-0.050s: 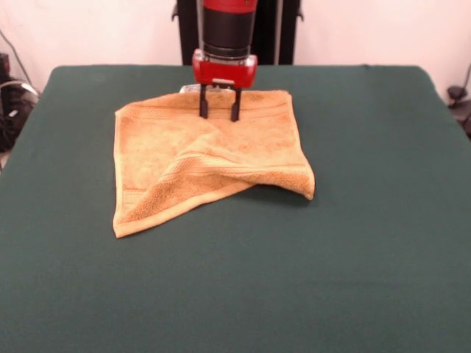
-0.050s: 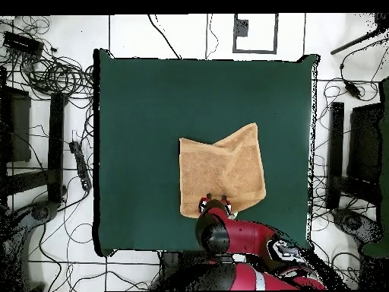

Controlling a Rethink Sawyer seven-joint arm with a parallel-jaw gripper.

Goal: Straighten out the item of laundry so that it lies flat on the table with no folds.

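Observation:
The item of laundry (image 1: 199, 165) is a golden-orange towel on the green table (image 1: 353, 243), also seen from overhead as the towel (image 2: 222, 167). Its near right part is folded over, leaving a diagonal crease and a raised corner at the right. My gripper (image 1: 219, 116) stands over the towel's far edge, its two black fingers apart and their tips down on or just above the cloth. From overhead the gripper (image 2: 215, 202) sits at the towel's edge nearest the robot base, mostly hidden by the red arm.
Green cloth of the table (image 2: 144, 114) spreads wide on all sides of the towel. Cables and dark equipment (image 2: 53, 84) lie on the floor beyond the table's edges.

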